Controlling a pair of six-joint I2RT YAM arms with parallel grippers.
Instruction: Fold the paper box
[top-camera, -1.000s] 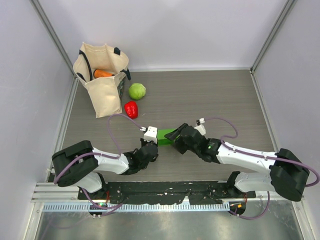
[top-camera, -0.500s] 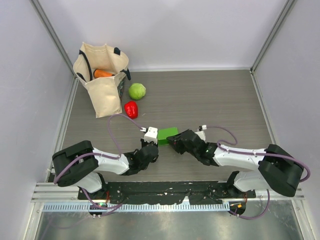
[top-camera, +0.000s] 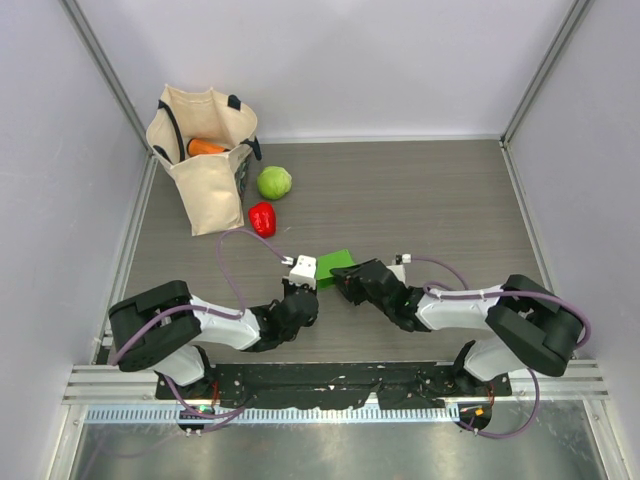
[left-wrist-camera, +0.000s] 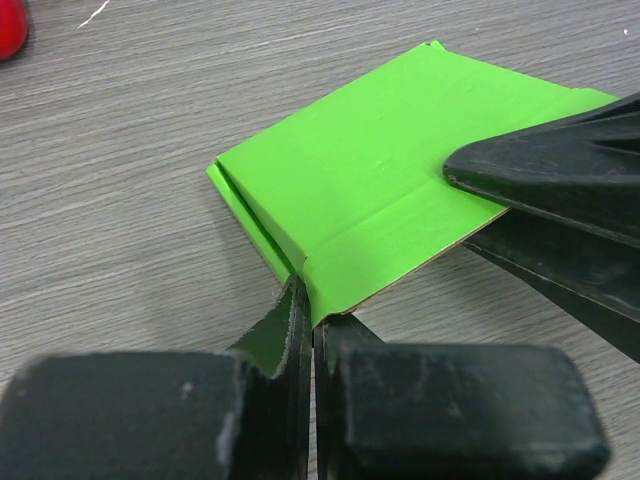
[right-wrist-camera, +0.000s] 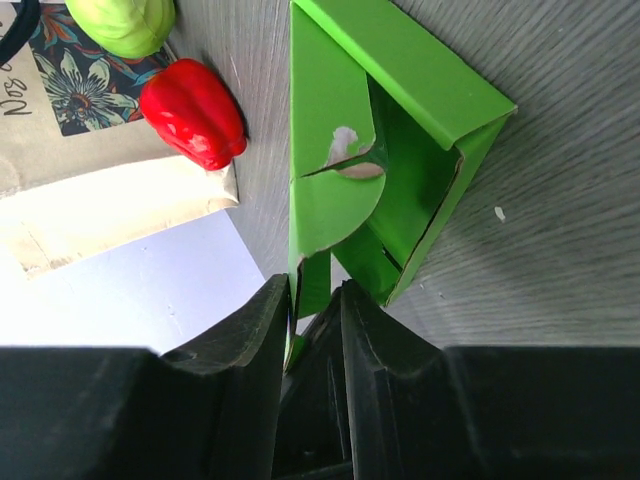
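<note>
The bright green paper box (top-camera: 335, 265) is partly folded and sits near the table's middle, between my two grippers. My left gripper (top-camera: 305, 283) is shut on its near left corner; in the left wrist view the jaws (left-wrist-camera: 312, 325) pinch the card's edge (left-wrist-camera: 370, 190). My right gripper (top-camera: 345, 280) is closing on the box's right side. In the right wrist view the fingers (right-wrist-camera: 315, 300) are closing around a flap of the box (right-wrist-camera: 400, 140), whose open inside and a curved tab show.
A round pale-green vegetable (top-camera: 274, 182) and a red pepper (top-camera: 262, 217) lie left of the box. A cream cloth bag (top-camera: 203, 160) with an orange item stands at the back left. Grey walls enclose the table.
The right gripper has drawn back toward its base and lowered. The green box has turned and shifted slightly left between the grippers. The left gripper has stayed almost in place.
</note>
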